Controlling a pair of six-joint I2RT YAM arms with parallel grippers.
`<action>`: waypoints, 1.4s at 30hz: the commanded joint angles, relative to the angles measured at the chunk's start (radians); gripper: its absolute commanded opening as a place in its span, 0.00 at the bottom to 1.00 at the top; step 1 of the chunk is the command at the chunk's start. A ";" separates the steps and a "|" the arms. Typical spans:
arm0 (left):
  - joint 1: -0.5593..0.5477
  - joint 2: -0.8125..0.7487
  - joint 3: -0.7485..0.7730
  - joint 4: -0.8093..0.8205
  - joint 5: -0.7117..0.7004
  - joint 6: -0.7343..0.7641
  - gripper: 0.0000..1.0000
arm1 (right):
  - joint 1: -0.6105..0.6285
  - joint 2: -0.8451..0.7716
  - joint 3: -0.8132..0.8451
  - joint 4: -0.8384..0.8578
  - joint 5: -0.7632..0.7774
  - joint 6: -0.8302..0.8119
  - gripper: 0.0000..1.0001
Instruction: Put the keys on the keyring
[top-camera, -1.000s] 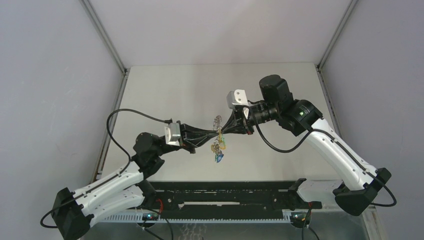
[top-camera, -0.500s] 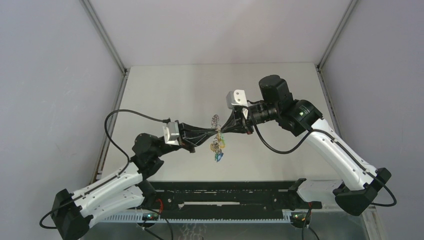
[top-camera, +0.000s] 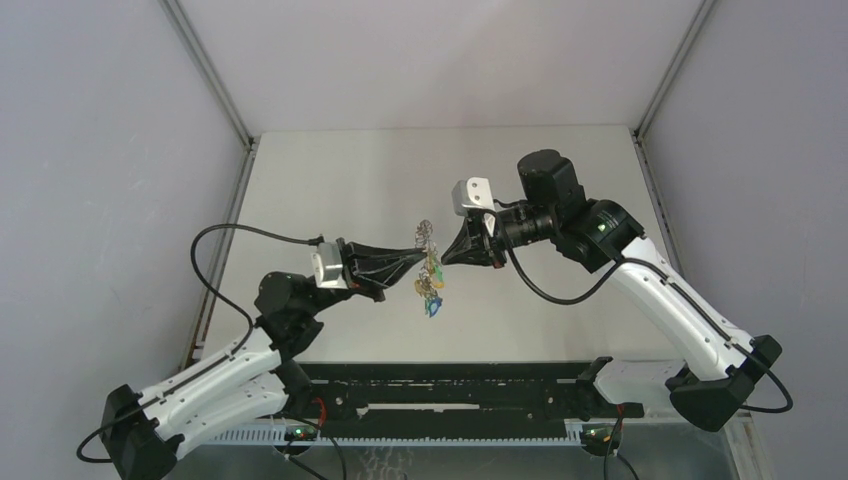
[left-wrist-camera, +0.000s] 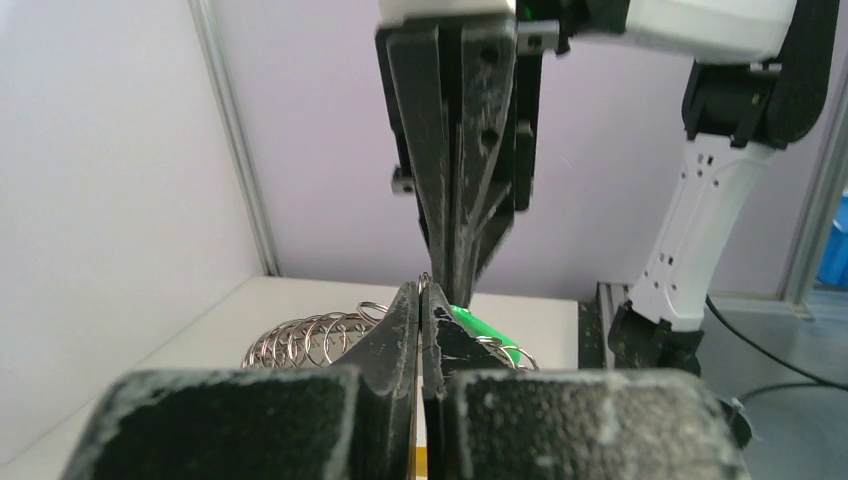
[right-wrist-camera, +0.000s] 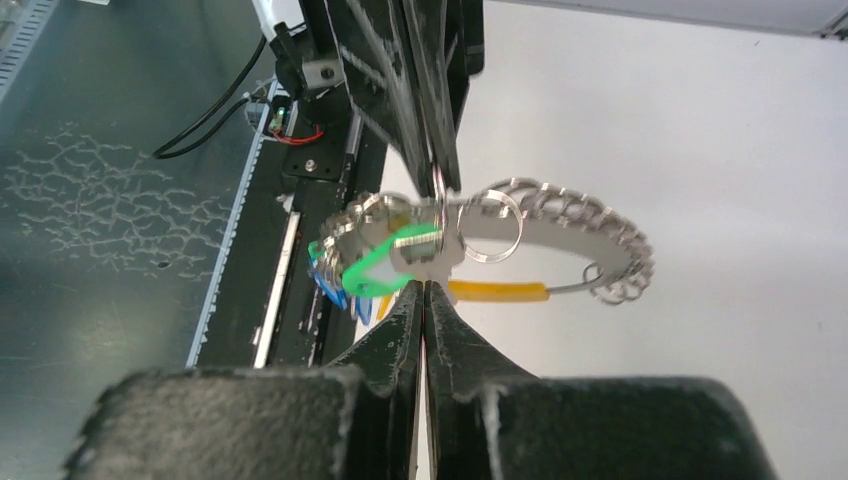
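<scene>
The keyring (right-wrist-camera: 590, 235), a loop of small silvery rings with a yellow band (right-wrist-camera: 500, 291), hangs in the air between the two grippers. A green key (right-wrist-camera: 375, 265) and blue keys (right-wrist-camera: 335, 290) dangle from it. The left gripper (top-camera: 417, 256) is shut on a ring of the keyring, which pokes out at its tips (left-wrist-camera: 420, 290). From the opposite side the right gripper (right-wrist-camera: 425, 285) is shut, its tips empty, just short of the green key. In the top view the bunch (top-camera: 431, 285) hangs just below both grippers' tips, with the right gripper (top-camera: 445, 256) beside it.
The pale table (top-camera: 330, 180) lies well below the held bunch. A black rail (top-camera: 450, 385) runs along the near edge between the arm bases. Grey walls with metal corner posts (top-camera: 210, 75) close in the left, right and back.
The left arm has drawn back to the left and risen a little, taking the keyring with it. The right arm has barely moved.
</scene>
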 joint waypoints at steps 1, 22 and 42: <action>0.004 -0.042 -0.012 0.165 -0.051 -0.028 0.00 | 0.007 0.009 -0.011 0.002 0.004 0.048 0.00; 0.003 -0.029 -0.016 0.097 -0.043 -0.046 0.00 | 0.006 -0.250 -0.287 0.591 0.146 0.328 0.32; 0.004 -0.025 0.002 0.118 0.028 -0.039 0.00 | -0.019 -0.110 -0.259 0.719 -0.104 0.551 0.28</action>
